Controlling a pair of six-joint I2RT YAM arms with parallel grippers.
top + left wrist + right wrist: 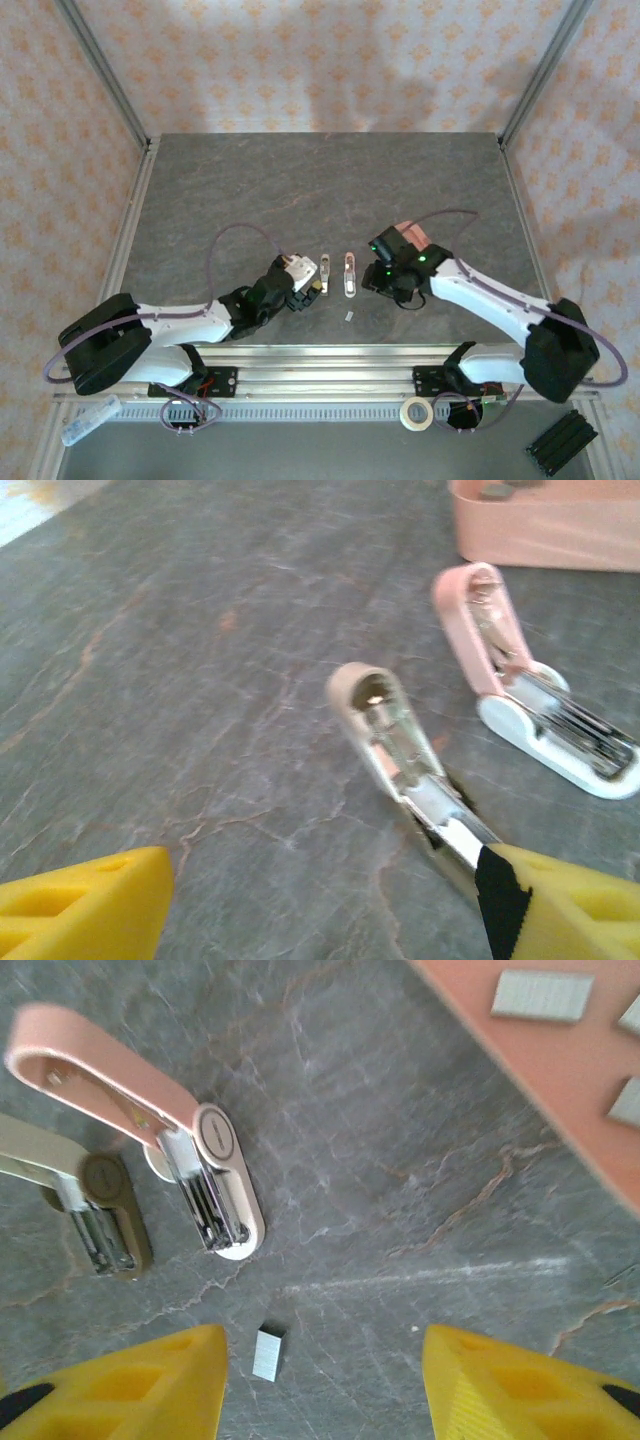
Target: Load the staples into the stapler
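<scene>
Two mini staplers lie open on the grey table: a beige stapler [325, 275] [400, 750] [100, 1225] and a pink stapler [349, 274] [530, 695] [215, 1175]. My left gripper [308, 280] [330, 905] is open, and the beige stapler's near end lies beyond its right finger [570, 905]. One strip of staples [268, 1353] [348, 316] lies loose on the table below the open fingers of my right gripper [325, 1385] [380, 280], closer to the left finger [130, 1390] and touching neither. More staples [543, 995] lie in the salmon-pink tray [520, 1055] [550, 530].
The pink tray [412, 238] sits partly under my right arm. A tape roll [417, 413], a black block [562, 442] and a clear bottle [85, 420] lie off the table's near edge. Open stone surface stretches behind the staplers.
</scene>
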